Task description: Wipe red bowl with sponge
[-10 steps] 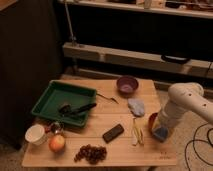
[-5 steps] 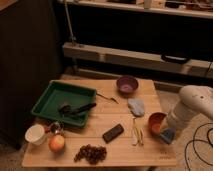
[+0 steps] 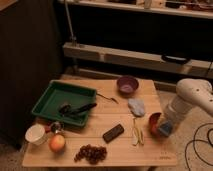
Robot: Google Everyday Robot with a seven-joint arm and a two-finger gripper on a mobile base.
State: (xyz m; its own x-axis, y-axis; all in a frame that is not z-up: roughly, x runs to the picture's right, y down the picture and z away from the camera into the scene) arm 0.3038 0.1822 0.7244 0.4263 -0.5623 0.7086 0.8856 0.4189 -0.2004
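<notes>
Reaching in from the 3 o'clock edge of the scene, a white arm (image 3: 192,97) is seen bent down toward the wooden tabletop (image 3: 120,150). The gripper (image 3: 167,125) is placed at the tabletop's 4 o'clock corner, just beside the red bowl (image 3: 154,124). The fingers are closed, and a sponge (image 3: 165,128), small and blue, is seen at their tip, held above the bowl's side toward 3 o'clock. The bowl appears to be resting flat, partly hidden by the gripper.

A pale cloth (image 3: 136,106) is laid at 11 o'clock from the bowl, and a purple bowl (image 3: 127,84) is set farther back, near the tabletop's 12 o'clock edge. A yellowish peel-like strip (image 3: 136,133) is found just to 9 o'clock of the red bowl, and a flat black block (image 3: 113,133) is placed beyond it toward the middle front. A bunch of dark grapes (image 3: 91,152) is laid near the 6 o'clock edge.

The 9 o'clock half of the tabletop is taken up by a green tray (image 3: 50,97), in which dark utensils (image 3: 76,108) are held. An apple (image 3: 57,143) and a white cup (image 3: 36,133) are set at the 7 o'clock corner, close together, with a small red object between them and the tray that cannot be made out.
</notes>
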